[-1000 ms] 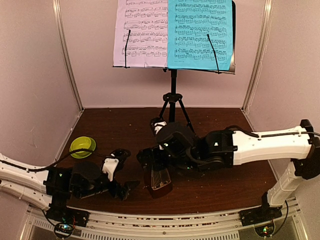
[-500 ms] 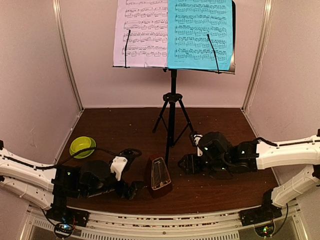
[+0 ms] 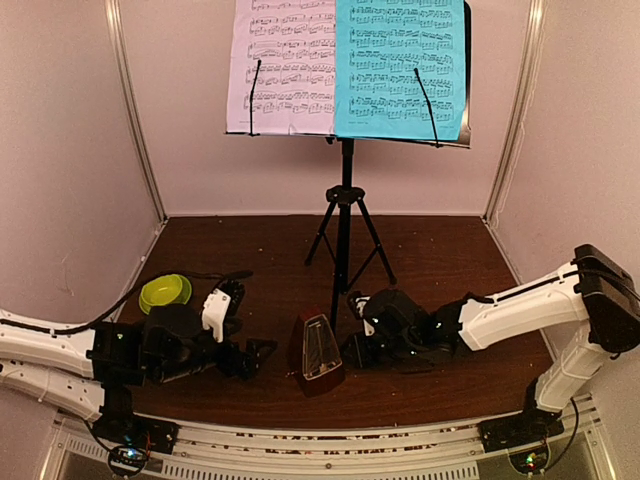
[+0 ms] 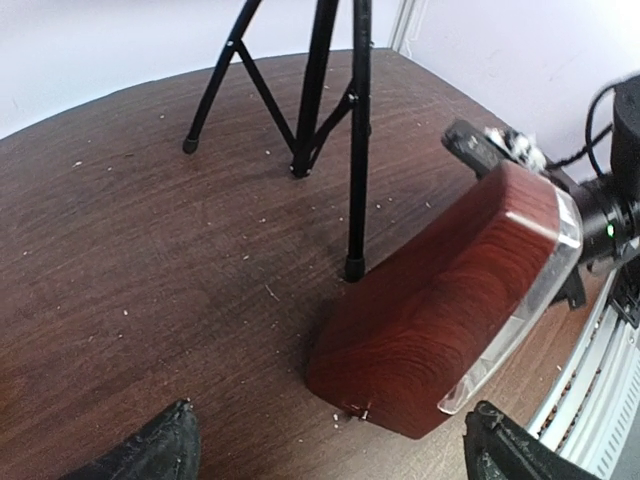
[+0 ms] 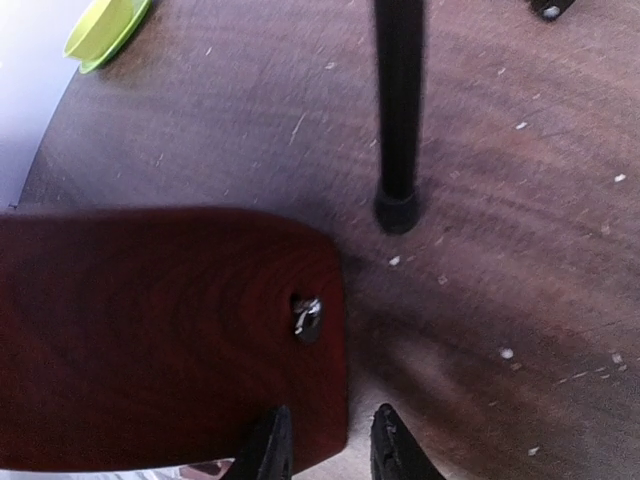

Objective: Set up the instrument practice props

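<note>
The black music stand [image 3: 343, 230] stands at the back on its tripod, holding a white sheet [image 3: 285, 65] and a cyan sheet [image 3: 400, 65]. The brown metronome [image 3: 318, 355] stands upright near the front, just ahead of a tripod foot [image 5: 397, 212]. My left gripper [image 3: 255, 358] is raised at its left, open wide. In the left wrist view the metronome [image 4: 450, 290] is ahead of the open gripper [image 4: 325, 452]. My right gripper [image 3: 352, 352] is low at its right side. Its fingers [image 5: 268, 448] stand narrowly apart at the metronome's [image 5: 170, 330] corner, gripping nothing.
A lime-green bowl [image 3: 166, 292] sits on the table at the left, also visible as a bowl [image 5: 105, 28] in the right wrist view. The tripod legs [image 4: 320, 90] spread just behind the metronome. White walls close in the brown table [image 3: 450, 250] on three sides.
My right arm drew back to the right, then came back low against the metronome's right side, its jaws narrowing. My left arm shifted slightly and stayed open.
</note>
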